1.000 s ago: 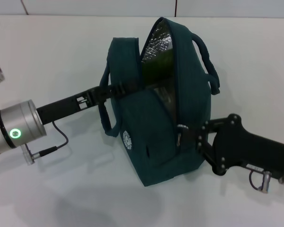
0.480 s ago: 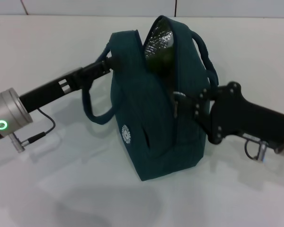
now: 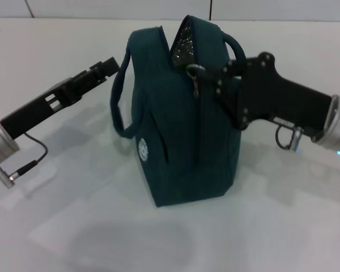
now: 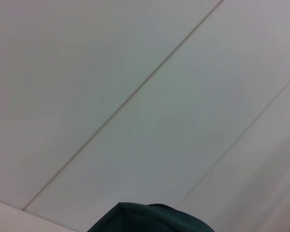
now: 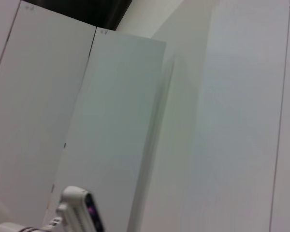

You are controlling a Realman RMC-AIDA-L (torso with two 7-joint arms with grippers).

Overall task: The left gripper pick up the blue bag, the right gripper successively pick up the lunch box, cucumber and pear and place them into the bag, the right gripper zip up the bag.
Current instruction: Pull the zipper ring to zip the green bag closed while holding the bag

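Right gripper (image 3: 207, 85) is being seen in the head view high on the bag (image 3: 181, 124), its fingers clamped by the ring zip pull (image 3: 194, 72); half a second ago it was lower down the bag's side, so the zip is being drawn upward and only a short gap of foil lining is being left open at the top. Left gripper (image 3: 109, 66) is being held just beside the near handle (image 3: 120, 102), having been backed away from the bag; its fingers appear released and empty. The bag is standing upright mid-table (image 3: 56, 226).

Left wrist view: only a dark teal corner of the bag (image 4: 150, 220) is being shown against pale wall panels.

Right wrist view: wall panels and a pale robot part with a purple light are being shown.

Zipping is judged nearly finished.
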